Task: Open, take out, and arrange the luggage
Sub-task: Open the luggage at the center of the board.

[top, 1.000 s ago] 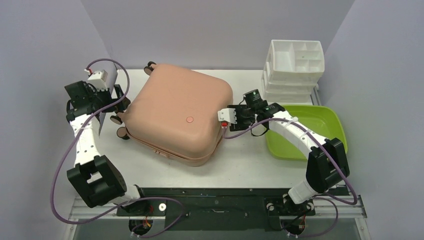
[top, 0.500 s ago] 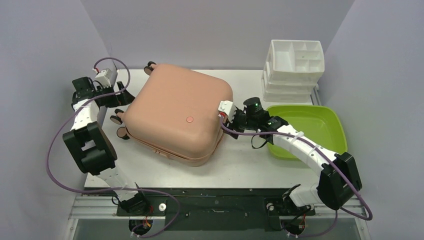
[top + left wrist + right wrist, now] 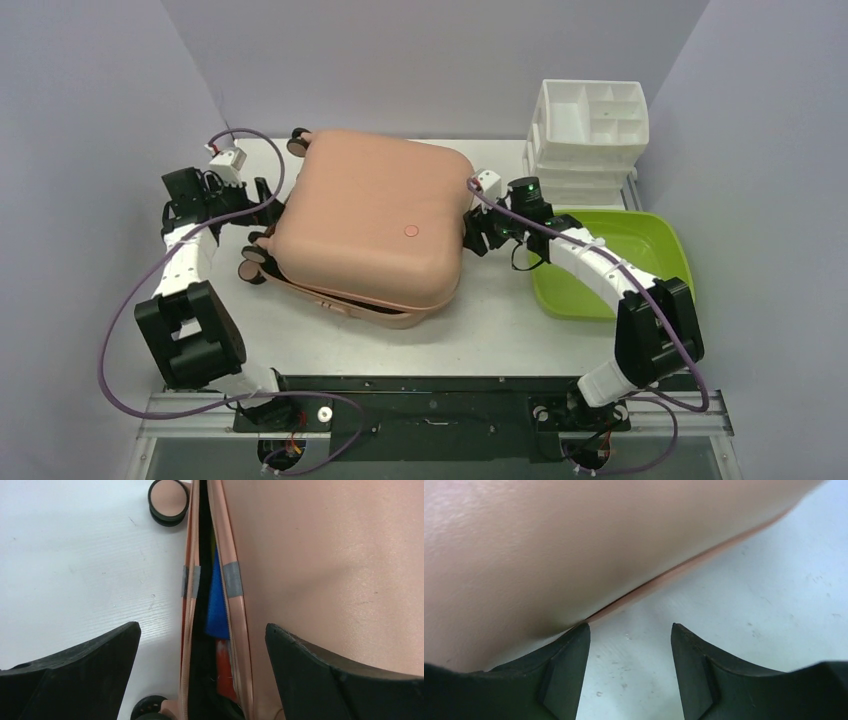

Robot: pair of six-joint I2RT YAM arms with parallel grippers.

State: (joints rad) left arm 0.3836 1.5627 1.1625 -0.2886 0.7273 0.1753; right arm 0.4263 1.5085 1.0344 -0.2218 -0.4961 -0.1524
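Between pale walls, on the white table, left claw and right claw gape beside the luggage.

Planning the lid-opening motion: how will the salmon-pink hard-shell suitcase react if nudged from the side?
The salmon-pink hard-shell suitcase looks rigid, glossy, probably slippery. It lies flat, so its dark caster wheels likely won't roll it; expect sliding. Blue and red contents behind the parted seam suggest some weight.

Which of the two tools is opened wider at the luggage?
The left tool, at the wheeled side of the luggage: its fingers stand far apart, straddling the seam. The right tool shows a narrower gap.
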